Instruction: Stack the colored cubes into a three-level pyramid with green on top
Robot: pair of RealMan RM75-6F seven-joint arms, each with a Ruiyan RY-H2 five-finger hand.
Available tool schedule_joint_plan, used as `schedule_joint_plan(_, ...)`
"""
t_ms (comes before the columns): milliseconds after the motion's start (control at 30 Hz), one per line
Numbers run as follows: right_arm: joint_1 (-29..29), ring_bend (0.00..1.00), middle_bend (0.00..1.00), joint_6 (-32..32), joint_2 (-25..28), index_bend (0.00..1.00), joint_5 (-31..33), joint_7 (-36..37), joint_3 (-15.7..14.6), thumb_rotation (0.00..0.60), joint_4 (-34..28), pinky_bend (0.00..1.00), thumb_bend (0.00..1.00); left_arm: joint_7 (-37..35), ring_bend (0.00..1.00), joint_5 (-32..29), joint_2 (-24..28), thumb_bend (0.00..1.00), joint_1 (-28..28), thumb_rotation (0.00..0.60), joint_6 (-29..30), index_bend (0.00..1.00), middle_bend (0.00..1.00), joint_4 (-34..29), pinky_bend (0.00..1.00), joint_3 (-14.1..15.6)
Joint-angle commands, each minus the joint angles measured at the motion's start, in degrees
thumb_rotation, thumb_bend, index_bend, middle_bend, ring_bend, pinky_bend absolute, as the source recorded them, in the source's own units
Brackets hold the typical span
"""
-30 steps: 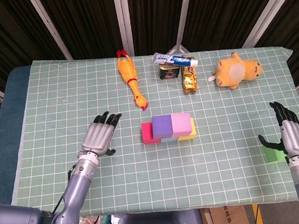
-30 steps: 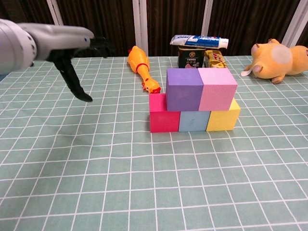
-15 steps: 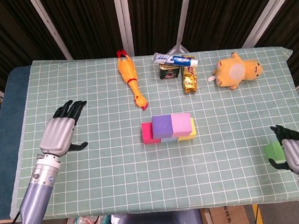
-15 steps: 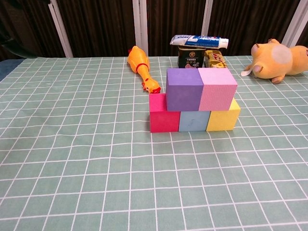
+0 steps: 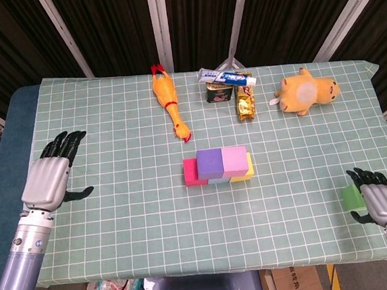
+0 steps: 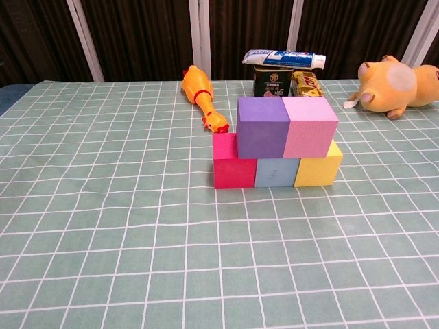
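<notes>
— Where do the cubes stand on the table (image 5: 118, 212)?

— Near the middle of the checked green cloth (image 6: 103, 226). The lower row has three cubes touching side by side: the red cube (image 6: 233, 166), the light blue cube (image 6: 276, 172) and the yellow cube (image 6: 319, 168). On top of them sit the purple cube (image 6: 263, 127) and the pink cube (image 6: 310, 127), also touching each other.

— And the green cube (image 5: 351, 195)?

— It lies close to the right edge of the table, toward the front right corner, well apart from the stack. Only the head view shows it.

— What does the right hand (image 5: 380, 200) do?

— It is just beside the green cube, on its right side, with the dark fingers open, not yet around it. Whether the fingers touch the cube, I cannot tell.

— The left hand (image 5: 49, 176)?

— It is over the left edge of the table, holding nothing, fingers apart and pointing toward the far side.

— What else is on the table?

— Along the far edge: a rubber chicken (image 5: 168, 108), a dark can (image 5: 219, 92) with a toothpaste tube (image 5: 226, 77) across it, a snack packet (image 5: 245, 103) beside the can, and a yellow plush toy (image 5: 307, 91) toward the far right corner.
</notes>
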Motion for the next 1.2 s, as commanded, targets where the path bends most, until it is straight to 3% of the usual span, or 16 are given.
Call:
schedule_joint_plan(33, 0.88, 0.0, 0.07, -1.11, -1.28, 0.0, 0.79, 0.02, 0.21, 0.6, 2.38, 0.0, 0.31, 0.17, 0.04, 0.05, 0.16, 0.15, 0.19, 0.6, -0.18, 0.0, 0.06, -0.17, 0.13, -0.19)
schedule_joint_plan(133, 1.32, 0.0, 0.12, -1.92, -2.17, 0.0, 1.33, 0.33, 0.24, 0.6, 4.41, 0.0, 0.31, 0.44, 0.04, -0.15, 0.22, 0.14, 0.41, 0.6, -0.44, 0.0, 0.06, -0.28, 0.13, -0.51)
schedule_joint_plan(733, 2.86, 0.0, 0.13, -6.82, -4.82, 0.0, 4.37, -0.88, -1.73, 0.6, 11.25, 0.0, 0.32, 0.23, 0.04, -0.77, 0.52, 0.14, 1.63, 0.6, -1.37, 0.0, 0.06, 0.26, 0.13, -2.42)
schedule_joint_plan(1000, 3.91, 0.12, 0.26, -9.35, -6.69, 0.0, 7.01, -2.06, -2.38, 0.6, 14.38, 0.0, 0.32, -0.17, 0.04, -0.49, 0.97, 0.15, 2.37, 0.6, -1.73, 0.0, 0.06, 0.36, 0.13, -2.66)
schedule_joint_plan(1200, 3.71, 0.16, 0.32, -7.43, -7.5, 0.0, 6.48, -2.34, -2.25, 0.6, 14.57, 0.0, 0.31, -0.96, 0.04, -0.12, 1.72, 0.15, 3.71, 0.6, -1.85, 0.0, 0.06, 0.15, 0.13, -2.15)
